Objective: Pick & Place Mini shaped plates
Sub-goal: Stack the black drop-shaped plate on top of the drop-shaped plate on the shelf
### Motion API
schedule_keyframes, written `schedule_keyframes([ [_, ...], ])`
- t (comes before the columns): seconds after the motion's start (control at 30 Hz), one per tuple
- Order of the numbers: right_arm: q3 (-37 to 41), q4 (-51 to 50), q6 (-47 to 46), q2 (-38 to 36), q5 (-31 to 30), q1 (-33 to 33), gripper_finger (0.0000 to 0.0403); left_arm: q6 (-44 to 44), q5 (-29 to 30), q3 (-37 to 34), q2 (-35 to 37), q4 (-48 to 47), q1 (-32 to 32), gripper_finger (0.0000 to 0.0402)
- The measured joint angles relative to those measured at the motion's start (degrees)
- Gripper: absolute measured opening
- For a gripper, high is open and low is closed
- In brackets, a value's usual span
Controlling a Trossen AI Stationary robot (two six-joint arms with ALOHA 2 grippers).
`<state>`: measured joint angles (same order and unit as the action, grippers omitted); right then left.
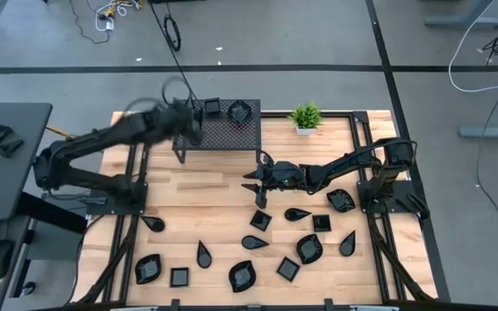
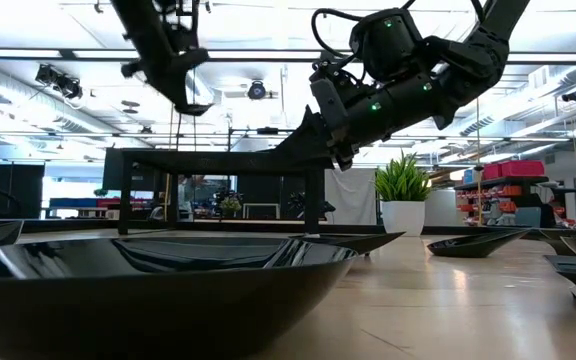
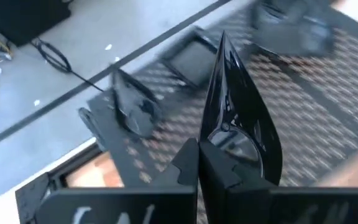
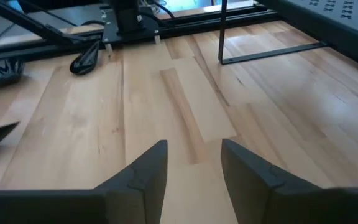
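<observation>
Black and shiny, a teardrop plate (image 3: 235,118) sits pinched in the left hand (image 3: 199,165), high over the mesh rack (image 1: 223,134) in the upper middle of the high view. Three plates (image 1: 238,111) already rest on the rack's back edge. This looks like the carrying step; next the hand needs to go down and let go on a bare spot of mesh. The right hand (image 1: 258,184) hangs wide and empty over the wooden desk (image 1: 206,203), with many plates (image 1: 241,276) left along the bottom of the frame.
</observation>
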<state>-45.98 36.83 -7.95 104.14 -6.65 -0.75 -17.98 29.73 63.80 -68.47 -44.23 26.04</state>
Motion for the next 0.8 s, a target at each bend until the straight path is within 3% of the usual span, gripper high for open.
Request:
schedule_keyframes([
  [0.17, 0.0, 0.8, -1.7, 0.0, 0.0, 0.0, 0.0152, 5.3, -13.3, -2.2, 0.0, 8.2, 15.0, 0.0004],
  [0.3, 0.0, 0.9, -2.1, 0.0, 0.0, 0.0, 0.0152, 5.4, -17.7, -4.7, 0.0, 12.0, 21.4, 0.0005],
  [0.6, 0.0, 1.2, -2.1, 0.0, 0.0, 0.0, 0.0152, 1.8, -20.8, -12.2, -0.2, 19.8, 24.0, 0.0009],
  [0.8, 0.0, 1.7, -2.1, 0.0, 0.0, 0.0, 0.0152, 0.6, -18.8, -14.3, -0.2, 22.9, 24.0, 0.0011],
])
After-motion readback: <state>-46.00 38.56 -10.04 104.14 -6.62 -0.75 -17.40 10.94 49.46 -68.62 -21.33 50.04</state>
